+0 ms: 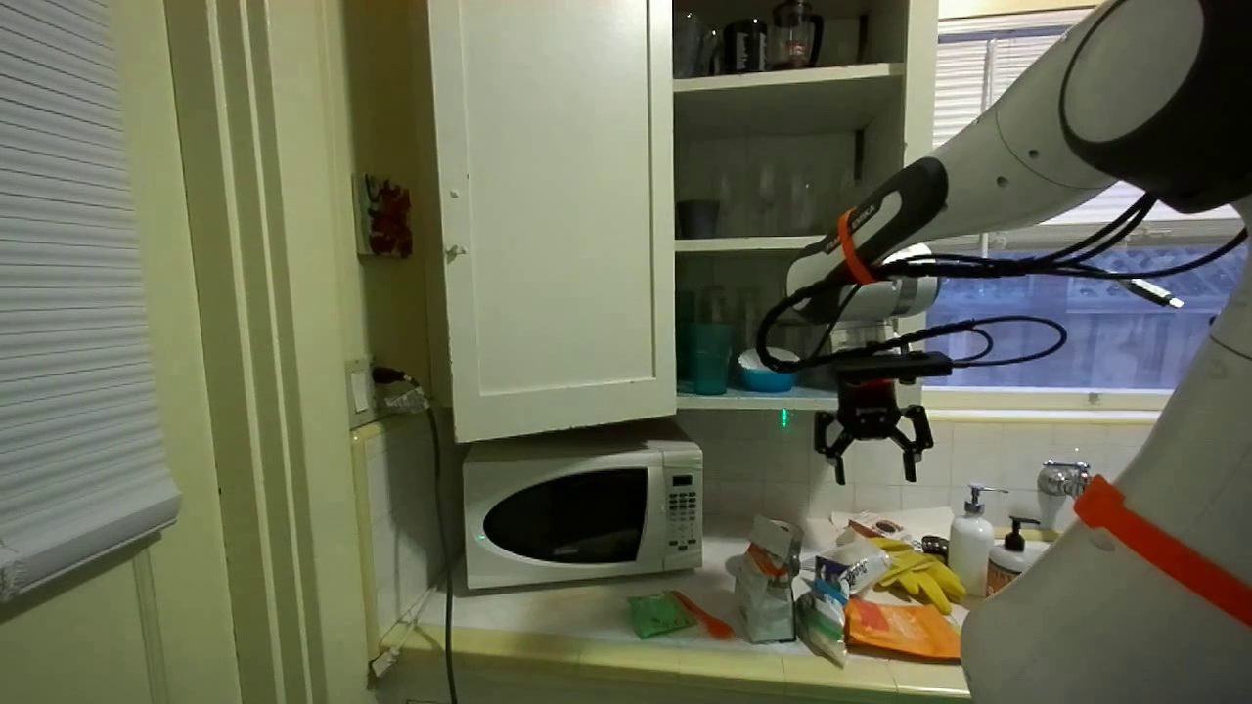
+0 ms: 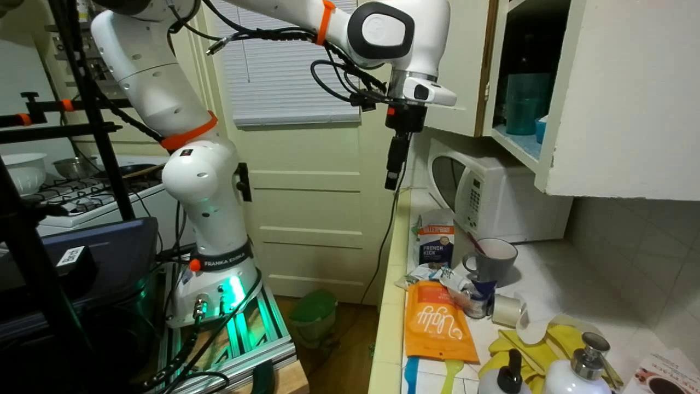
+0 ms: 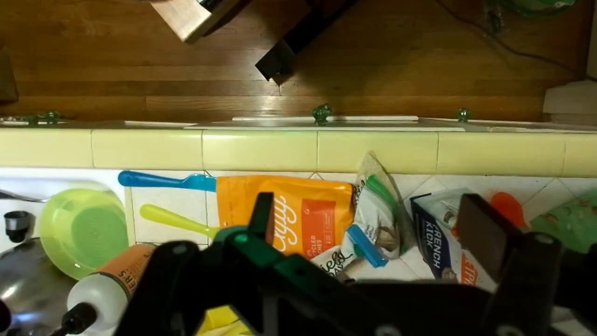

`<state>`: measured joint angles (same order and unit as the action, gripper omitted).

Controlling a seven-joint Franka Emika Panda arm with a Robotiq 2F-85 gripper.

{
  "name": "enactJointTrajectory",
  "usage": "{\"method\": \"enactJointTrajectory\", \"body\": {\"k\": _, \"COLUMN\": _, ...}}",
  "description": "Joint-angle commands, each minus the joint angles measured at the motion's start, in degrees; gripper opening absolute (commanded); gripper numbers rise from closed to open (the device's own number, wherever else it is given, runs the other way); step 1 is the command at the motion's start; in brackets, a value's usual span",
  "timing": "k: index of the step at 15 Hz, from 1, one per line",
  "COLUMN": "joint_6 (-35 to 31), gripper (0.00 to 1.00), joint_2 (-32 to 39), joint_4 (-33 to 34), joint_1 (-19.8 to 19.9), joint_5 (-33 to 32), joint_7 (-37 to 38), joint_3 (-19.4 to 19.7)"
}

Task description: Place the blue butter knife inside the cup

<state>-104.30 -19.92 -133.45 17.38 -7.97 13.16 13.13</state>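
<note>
The blue butter knife (image 3: 161, 180) lies flat on the counter near its front edge in the wrist view. Its blade end meets the orange pouch, and the tip may be hidden under it. The knife also shows at the bottom of an exterior view (image 2: 411, 375). A grey cup (image 2: 494, 262) stands upright behind the coffee bag, with a dark red utensil leaning in it. In the wrist view the gripper hides the cup. My gripper (image 1: 875, 477) is open and empty, high above the counter, pointing down. It also shows in the wrist view (image 3: 368, 212), above the bags, right of the knife.
The orange pouch (image 3: 284, 210), coffee bag (image 2: 436, 241) and crumpled snack bag (image 3: 373, 219) crowd the front. A lime utensil (image 3: 175, 220) lies beside the knife. Yellow gloves (image 2: 536, 350), soap bottles (image 1: 970, 548), a microwave (image 1: 577, 518) and an open cabinet door (image 1: 558, 215) surround the area.
</note>
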Motion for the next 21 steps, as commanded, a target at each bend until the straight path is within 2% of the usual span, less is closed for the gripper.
{"method": "enactJointTrajectory", "body": {"k": 1, "joint_6": 1.2, "gripper": 1.00, "joint_2": -0.7, "joint_4": 2.1, "joint_1": 0.9, "joint_5": 2.9, "joint_7": 9.5, "joint_3": -1.1}}
{"method": "enactJointTrajectory", "body": {"k": 5, "joint_6": -0.9, "gripper": 1.00, "joint_2": -2.5, "joint_4": -2.0, "joint_1": 3.7, "joint_5": 2.8, "joint_7": 17.8, "joint_3": 0.2}}
{"method": "enactJointTrajectory", "body": {"k": 9, "joint_6": -5.6, "gripper": 1.00, "joint_2": -3.1, "joint_4": -8.4, "joint_1": 9.5, "joint_5": 1.6, "joint_7": 21.7, "joint_3": 4.1}}
{"method": "enactJointTrajectory", "body": {"k": 12, "joint_6": -15.3, "gripper": 1.00, "joint_2": -0.6, "joint_4": -12.5, "joint_1": 15.0, "joint_5": -0.1, "joint_7": 21.8, "joint_3": 8.9}}
{"method": "enactJointTrajectory", "body": {"k": 15, "joint_6": -28.2, "gripper": 1.00, "joint_2": 4.3, "joint_4": -14.7, "joint_1": 19.9, "joint_5": 0.6, "joint_7": 22.2, "joint_3": 12.2}}
{"method": "enactJointTrajectory", "body": {"k": 17, "joint_6": -35.4, "gripper": 1.00, "joint_2": 8.1, "joint_4": -14.9, "joint_1": 22.5, "joint_5": 1.2, "joint_7": 24.9, "joint_3": 12.1}}
{"method": "enactJointTrajectory", "body": {"k": 18, "joint_6": -37.6, "gripper": 1.00, "joint_2": 9.4, "joint_4": -15.2, "joint_1": 23.2, "joint_5": 0.9, "joint_7": 29.1, "joint_3": 10.4}}
{"method": "enactJointTrajectory", "body": {"k": 19, "joint_6": -35.0, "gripper": 1.00, "joint_2": 9.4, "joint_4": -14.5, "joint_1": 25.3, "joint_5": -0.6, "joint_7": 34.8, "joint_3": 5.9}}
{"method": "enactJointTrajectory", "body": {"k": 20, "joint_6": -34.8, "gripper": 1.00, "joint_2": 7.5, "joint_4": -15.2, "joint_1": 23.9, "joint_5": 1.0, "joint_7": 26.3, "joint_3": 10.4}}
{"method": "enactJointTrajectory", "body": {"k": 21, "joint_6": -34.8, "gripper": 1.00, "joint_2": 8.4, "joint_4": -15.0, "joint_1": 24.2, "joint_5": 0.7, "joint_7": 29.5, "joint_3": 8.8}}
